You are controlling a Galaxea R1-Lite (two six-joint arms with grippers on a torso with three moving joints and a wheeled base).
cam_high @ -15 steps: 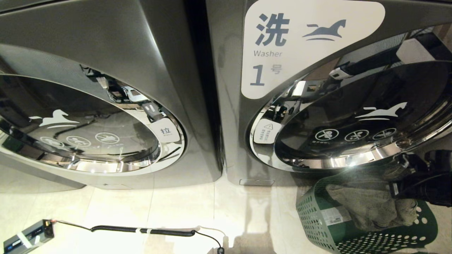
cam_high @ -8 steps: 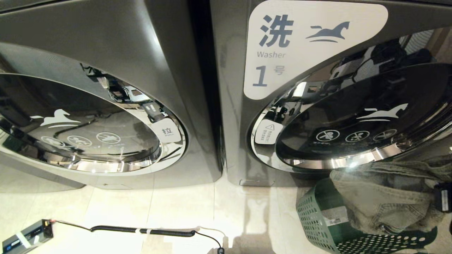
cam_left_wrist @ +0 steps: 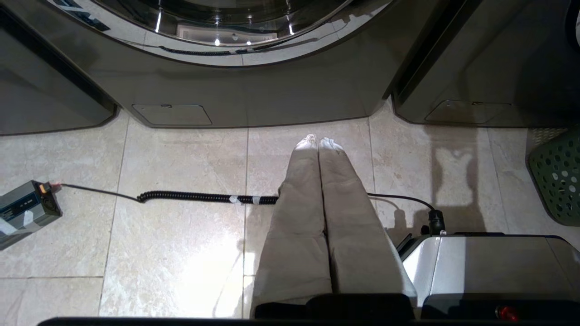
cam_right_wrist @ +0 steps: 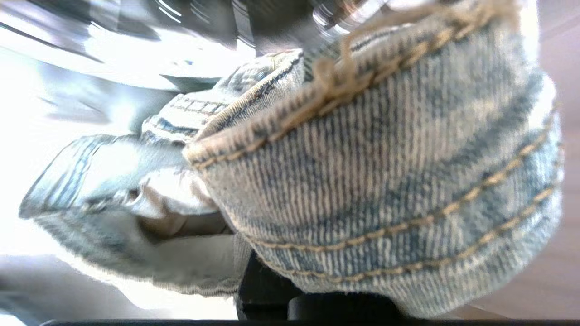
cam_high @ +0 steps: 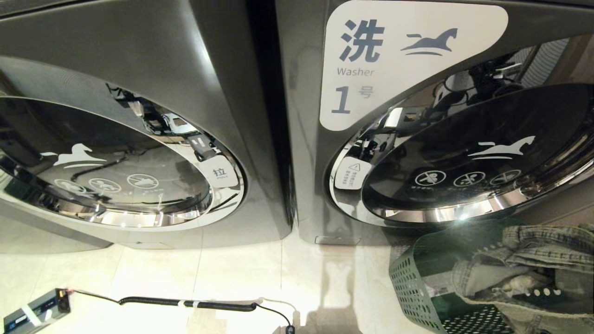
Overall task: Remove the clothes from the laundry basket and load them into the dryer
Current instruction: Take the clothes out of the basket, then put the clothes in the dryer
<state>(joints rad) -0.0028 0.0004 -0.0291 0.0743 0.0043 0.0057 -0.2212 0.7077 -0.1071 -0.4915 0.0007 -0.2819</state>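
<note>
Floor: pale stone tiles [cam_left_wrist: 181, 235], with a coiled black cable [cam_left_wrist: 195, 197] running to a small grey box [cam_left_wrist: 25, 213].
Machines: two grey front-loaders side by side, round doors closed; the right one [cam_high: 408, 65] is labelled "Washer 1".
Basket: green perforated laundry basket [cam_high: 410, 278] on the floor below the right machine's door.
Clothes: faded denim garment [cam_high: 533, 260] bunched over the basket's rim.
Right gripper: hidden behind denim [cam_right_wrist: 385, 190] pressed against its camera; fingers closed, apparently on that fabric.
Left gripper [cam_left_wrist: 319, 142]: fingers together, empty, above the floor.
</note>
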